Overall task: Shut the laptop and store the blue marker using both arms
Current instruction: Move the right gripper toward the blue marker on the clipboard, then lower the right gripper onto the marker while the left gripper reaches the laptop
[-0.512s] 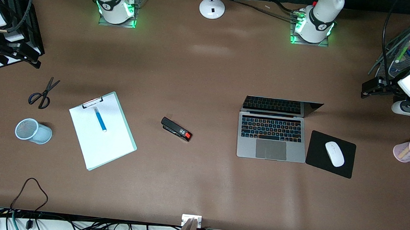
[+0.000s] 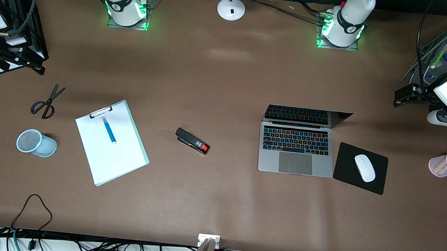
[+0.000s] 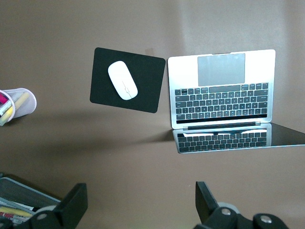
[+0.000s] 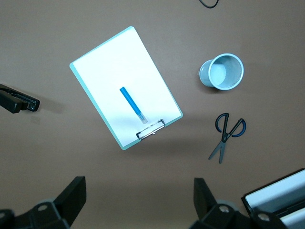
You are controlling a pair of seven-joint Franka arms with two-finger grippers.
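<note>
Open slim silver laptop (image 2: 296, 147) sits centre-right beside a black mouse pad (image 2: 361, 168), the slender blue marker (image 2: 109, 130) lies on a white clipboard (image 2: 111, 142) centre-left, while both left gripper (image 3: 138, 202) and right gripper (image 4: 138, 200) wait aloft, jaws apart.

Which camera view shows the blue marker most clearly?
The right wrist view: the blue marker lies large and unobstructed on the clipboard. The front view shows it smaller. The left wrist view does not show it.
</note>
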